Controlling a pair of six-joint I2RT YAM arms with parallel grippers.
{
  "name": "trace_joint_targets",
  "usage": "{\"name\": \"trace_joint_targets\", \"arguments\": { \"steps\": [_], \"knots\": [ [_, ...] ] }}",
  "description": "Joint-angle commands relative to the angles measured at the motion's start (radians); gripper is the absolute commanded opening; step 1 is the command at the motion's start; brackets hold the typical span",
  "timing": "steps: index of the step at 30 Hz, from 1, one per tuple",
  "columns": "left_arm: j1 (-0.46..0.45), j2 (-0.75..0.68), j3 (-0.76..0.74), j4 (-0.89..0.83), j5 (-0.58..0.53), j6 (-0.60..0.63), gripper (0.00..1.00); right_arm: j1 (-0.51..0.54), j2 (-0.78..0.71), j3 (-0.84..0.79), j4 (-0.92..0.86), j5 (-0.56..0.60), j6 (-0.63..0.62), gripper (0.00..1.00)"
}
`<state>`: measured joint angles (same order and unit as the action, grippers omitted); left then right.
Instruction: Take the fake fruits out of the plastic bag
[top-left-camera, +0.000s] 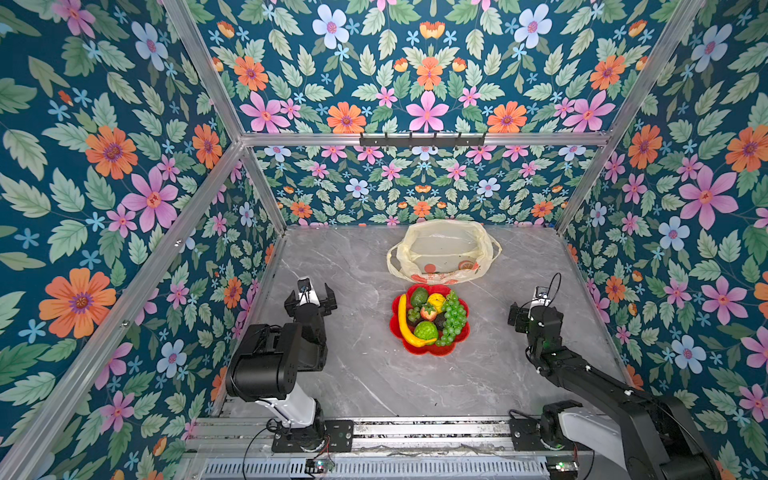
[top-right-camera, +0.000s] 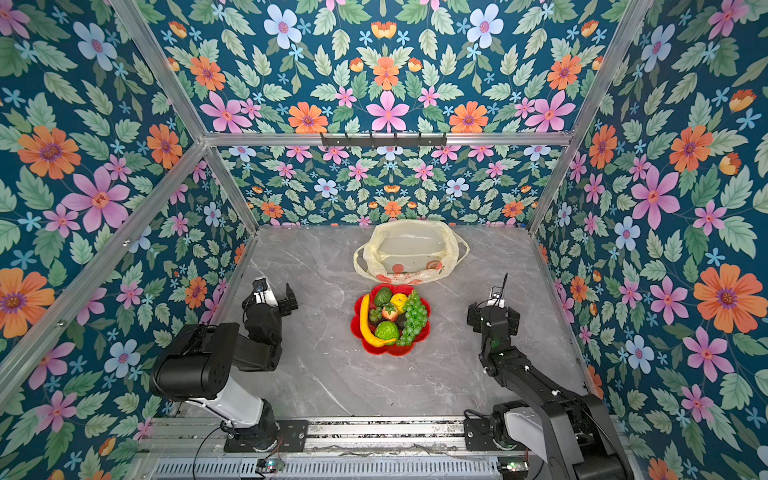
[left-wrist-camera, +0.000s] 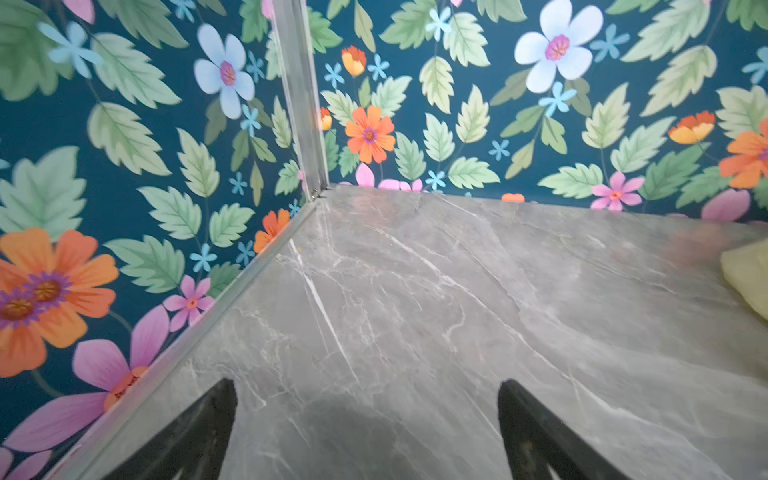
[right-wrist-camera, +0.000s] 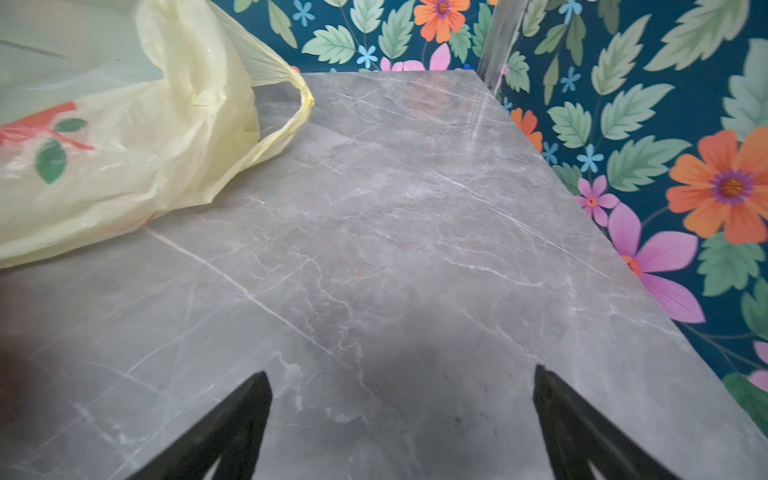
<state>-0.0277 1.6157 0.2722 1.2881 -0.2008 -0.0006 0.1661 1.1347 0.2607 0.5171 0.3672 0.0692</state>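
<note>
1. Sitting piled on a red flower-shaped plate at mid-table: the fake fruits, all outside the plastic bag.
2. Pile layout in both top views:
   - banana curves along the plate's left side
   - grapes are on the right
   - strawberry is in the centre
   - avocado and yellow citrus are on the far side
   - bumpy green fruit is on the near side, against the banana's tip
3. Bag lies slumped behind the plate, toward the back wall. Mouth gapes upward, with one handle loop out to each side. Its near edge is just beside the plate's far rim; can't tell if they touch.
4. Left pincer: jaws spread wide, nothing between them. It is over bare table, left of the plate and well apart from it.
5. Right pincer: jaws spread wide, nothing gripped. It is over bare table right of the plate, well apart. The right wrist view shows the bag's side and one handle loop resting on the table.
6. Table is grey marble, boxed in by flowered walls.
</note>
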Motion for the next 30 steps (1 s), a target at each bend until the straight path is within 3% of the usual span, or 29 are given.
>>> {"name": "trace_joint_targets", "arguments": {
  "steps": [1, 5, 10, 11, 13, 15, 30],
  "knots": [
    [0.002, -0.001, 0.001, -0.015, 0.031, -0.015, 1.0, -0.043, 0.05, 0.012, 0.162, -0.117, -0.047, 0.99],
    [0.002, 0.002, 0.001, -0.006, 0.031, -0.015, 1.0, -0.139, 0.146, 0.017, 0.278, -0.268, -0.037, 0.99],
    [0.001, 0.002, 0.0, -0.007, 0.03, -0.013, 1.0, -0.181, 0.32, 0.044, 0.413, -0.357, -0.027, 0.99],
    [0.001, 0.002, 0.0, -0.007, 0.03, -0.014, 1.0, -0.196, 0.295, 0.066, 0.316, -0.358, -0.007, 0.99],
    [0.002, 0.002, 0.0, -0.007, 0.031, -0.013, 1.0, -0.199, 0.322, 0.045, 0.403, -0.347, -0.008, 0.99],
    [0.002, 0.002, 0.002, -0.007, 0.031, -0.013, 1.0, -0.198, 0.299, 0.059, 0.332, -0.349, -0.005, 0.99],
    [0.002, 0.002, 0.001, -0.007, 0.031, -0.013, 1.0, -0.198, 0.304, 0.054, 0.351, -0.347, -0.006, 0.99]
  ]
}}
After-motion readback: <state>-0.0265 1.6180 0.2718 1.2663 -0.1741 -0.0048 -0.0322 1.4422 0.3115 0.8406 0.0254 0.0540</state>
